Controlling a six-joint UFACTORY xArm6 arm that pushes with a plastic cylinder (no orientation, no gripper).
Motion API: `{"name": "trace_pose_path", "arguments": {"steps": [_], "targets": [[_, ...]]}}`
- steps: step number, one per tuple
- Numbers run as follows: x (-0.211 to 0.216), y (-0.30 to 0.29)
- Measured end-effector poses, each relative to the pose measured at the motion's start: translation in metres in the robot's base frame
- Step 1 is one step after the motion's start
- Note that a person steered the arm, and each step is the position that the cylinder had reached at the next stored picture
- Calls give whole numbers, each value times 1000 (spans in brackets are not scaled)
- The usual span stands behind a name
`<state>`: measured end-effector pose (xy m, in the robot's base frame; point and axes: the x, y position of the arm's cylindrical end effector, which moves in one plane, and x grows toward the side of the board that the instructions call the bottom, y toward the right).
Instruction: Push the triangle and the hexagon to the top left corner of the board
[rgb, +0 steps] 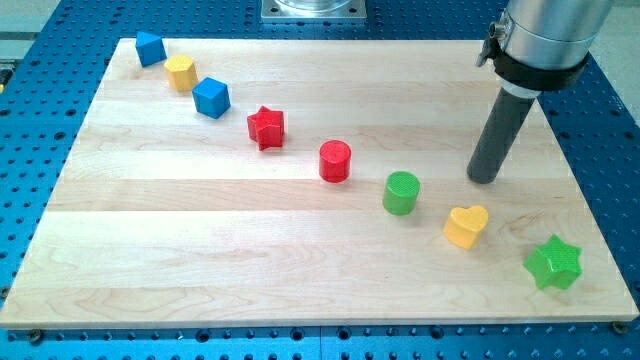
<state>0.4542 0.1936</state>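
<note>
A blue triangle-like block (150, 48) sits at the board's top left corner. A yellow hexagon (181, 73) lies just right and below it, close beside it. My tip (484, 179) rests on the board at the view's right, far from both, just above and right of the yellow heart (466, 226) and right of the green cylinder (401, 192).
A blue cube (211, 97), red star (266, 127), red cylinder (335, 161) and green star (553, 263) continue a diagonal line from top left to bottom right across the wooden board (200, 250). A metal mount (314, 10) stands at the view's top.
</note>
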Motion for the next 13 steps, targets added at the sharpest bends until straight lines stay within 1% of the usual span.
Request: {"name": "trace_pose_path", "arguments": {"steps": [3,4,5,6,7,8,11,13], "targets": [[0,2],[-2,13],[-19,12],[-71,-44],[-136,-130],[-176,-226],[-259,-363],[-262,-400]]}}
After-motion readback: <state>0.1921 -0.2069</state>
